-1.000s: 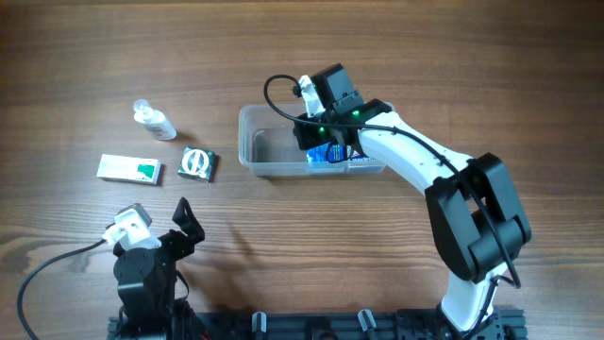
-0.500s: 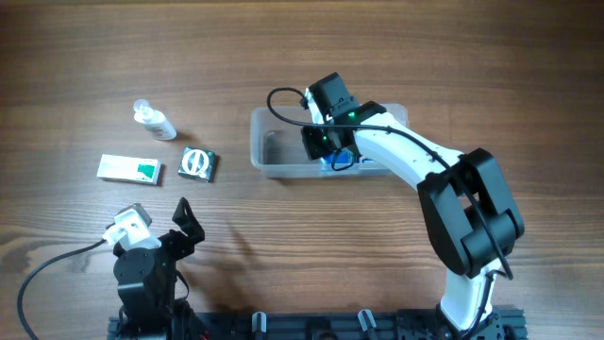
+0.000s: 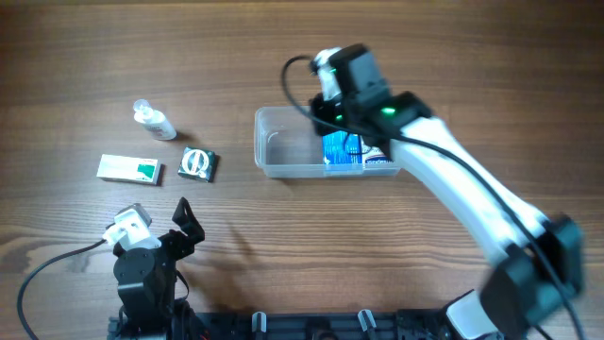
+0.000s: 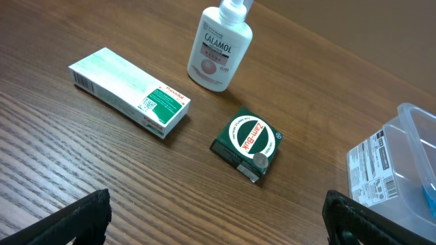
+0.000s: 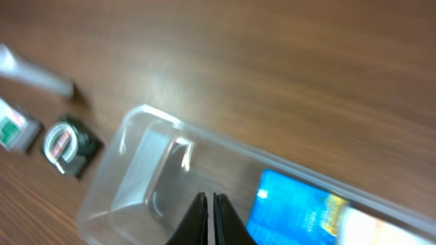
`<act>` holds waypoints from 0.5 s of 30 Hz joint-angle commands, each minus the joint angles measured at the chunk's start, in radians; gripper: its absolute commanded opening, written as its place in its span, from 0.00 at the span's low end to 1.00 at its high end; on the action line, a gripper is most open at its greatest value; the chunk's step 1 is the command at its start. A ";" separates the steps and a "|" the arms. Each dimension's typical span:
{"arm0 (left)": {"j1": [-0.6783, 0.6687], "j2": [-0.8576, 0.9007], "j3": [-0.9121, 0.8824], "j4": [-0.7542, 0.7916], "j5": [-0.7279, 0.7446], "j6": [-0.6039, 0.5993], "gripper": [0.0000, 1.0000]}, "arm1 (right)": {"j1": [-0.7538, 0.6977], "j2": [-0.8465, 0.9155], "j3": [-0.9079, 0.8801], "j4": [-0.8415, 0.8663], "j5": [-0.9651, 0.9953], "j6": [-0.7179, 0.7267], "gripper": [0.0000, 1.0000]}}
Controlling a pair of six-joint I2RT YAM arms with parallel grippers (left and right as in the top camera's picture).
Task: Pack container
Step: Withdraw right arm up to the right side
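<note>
The right tool (image 5: pixel 209 199) is closed on nothing, its fingers pressed together above the container (image 3: pixel 274 142), over the empty half. The left tool (image 3: pixel 187 219) stands fully open and empty, well apart from the container, near the worktop (image 3: pixel 283 246) edge.

The container sits on the worktop and holds a blue box (image 3: pixel 340 149) and a white labelled box (image 3: pixel 382 161), both in the half away from the left arm. Three items lie outside the container on its left-arm side: the Zam-Buk box (image 3: pixel 198 163) nearest, then the green-and-white carton (image 3: pixel 129 169) and the calamine bottle (image 3: pixel 154 120).

The step in hand appears to be clearing the container before the next pick. Recommended procedure:

1. Raise the closed tool straight up until it clears the container rim.
2. Open the jaws before descending on an item.
3. Grip the Zam-Buk box across its short sides.
4. Deposit it in the empty half, clear of the blue box.
</note>
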State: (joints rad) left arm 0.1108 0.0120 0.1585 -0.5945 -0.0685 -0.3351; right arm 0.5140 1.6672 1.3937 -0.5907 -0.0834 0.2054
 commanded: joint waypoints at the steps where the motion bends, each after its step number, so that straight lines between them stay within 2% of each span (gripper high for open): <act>1: 0.005 -0.009 -0.003 0.003 0.005 0.006 1.00 | -0.090 -0.085 0.016 -0.089 0.140 0.116 0.04; 7: 0.005 -0.009 -0.004 0.003 0.005 0.006 1.00 | -0.319 -0.135 0.016 -0.215 0.117 0.191 0.04; 12: 0.005 -0.009 -0.003 0.004 0.005 0.006 1.00 | -0.538 -0.154 0.016 -0.227 -0.060 0.190 0.06; 13: 0.005 -0.009 -0.003 0.005 0.004 0.006 1.00 | -0.585 -0.158 0.016 -0.227 -0.108 0.190 0.14; 14: 0.006 -0.009 -0.003 0.013 -0.001 0.007 1.00 | -0.611 -0.159 0.016 -0.228 -0.137 0.191 0.33; 15: 0.005 -0.009 -0.004 0.025 -0.016 0.012 1.00 | -0.640 -0.159 0.016 -0.229 -0.173 0.190 0.46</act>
State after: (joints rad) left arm 0.1108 0.0120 0.1585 -0.5930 -0.0689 -0.3355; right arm -0.0406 1.5440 1.4063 -0.8154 -0.0944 0.3763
